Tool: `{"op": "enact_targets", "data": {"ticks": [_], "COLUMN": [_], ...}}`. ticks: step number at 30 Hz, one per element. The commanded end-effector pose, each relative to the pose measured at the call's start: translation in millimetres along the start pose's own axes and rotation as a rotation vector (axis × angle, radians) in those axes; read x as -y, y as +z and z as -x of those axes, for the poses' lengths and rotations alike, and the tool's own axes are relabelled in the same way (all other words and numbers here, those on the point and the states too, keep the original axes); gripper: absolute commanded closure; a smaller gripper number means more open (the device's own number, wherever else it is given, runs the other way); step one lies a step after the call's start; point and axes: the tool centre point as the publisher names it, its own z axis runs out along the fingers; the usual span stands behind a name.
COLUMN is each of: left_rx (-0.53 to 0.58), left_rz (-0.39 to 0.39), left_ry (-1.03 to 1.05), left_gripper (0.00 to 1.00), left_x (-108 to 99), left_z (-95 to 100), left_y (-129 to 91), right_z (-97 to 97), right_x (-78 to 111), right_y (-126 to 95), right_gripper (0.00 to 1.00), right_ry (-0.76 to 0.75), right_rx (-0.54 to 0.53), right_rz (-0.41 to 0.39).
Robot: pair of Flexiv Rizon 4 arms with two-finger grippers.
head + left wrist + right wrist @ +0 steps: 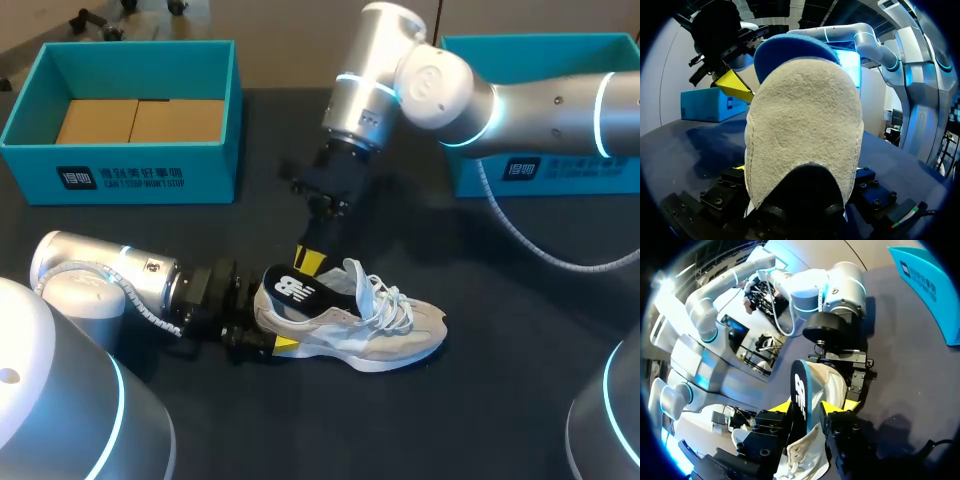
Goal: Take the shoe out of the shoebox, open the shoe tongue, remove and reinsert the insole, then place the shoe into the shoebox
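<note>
Bare worktop (480,400) lies ahead of the toe; shoebox (130,175) well apart, far left. Shoe (350,330) stands upright at mid-worktop, long axis left-right, toe right. My left pincer (268,322) clamps the heel, and my right pincer (312,262) pinches the tongue (295,290).

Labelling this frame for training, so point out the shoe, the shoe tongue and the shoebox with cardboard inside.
shoe (390,338): head view, on its beige side panel.
shoe tongue (799,390): right wrist view, on its dark logo face.
shoebox (120,175): head view, on its front wall.
</note>
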Motion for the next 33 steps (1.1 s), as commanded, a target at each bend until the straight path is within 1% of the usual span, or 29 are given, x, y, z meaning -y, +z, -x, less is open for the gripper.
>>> {"op": "enact_targets", "data": {"ticks": [1,13,21,29,33], "left_rx": [-0.001,-0.001,-0.001,-0.001,-0.001], "left_rz": [0.004,0.004,0.004,0.004,0.004], "left_ry": [-0.001,-0.001,-0.001,-0.001,-0.001], "left_gripper": [1.0,1.0,1.0,1.0,1.0], "left_x": [-2,-2,-2,-2,-2], "left_z": [1.3,1.3,1.3,1.3,1.3], "left_y": [1,1,1,1,1], "right_z": [7.4,1.0,-2.8,-5.0,-5.1], "right_x": [-4.7,-4.3,-6.0,-4.5,-4.5], "right_y": [2,9,11,16,16], "right_gripper": [0.67,0.7,0.75,0.75,0.77], "right_ry": [0.016,0.044,0.057,0.067,0.069], "right_rx": [-0.031,-0.051,-0.066,-0.077,-0.079], "right_rz": [-0.007,0.004,-0.004,0.002,0.006]}}
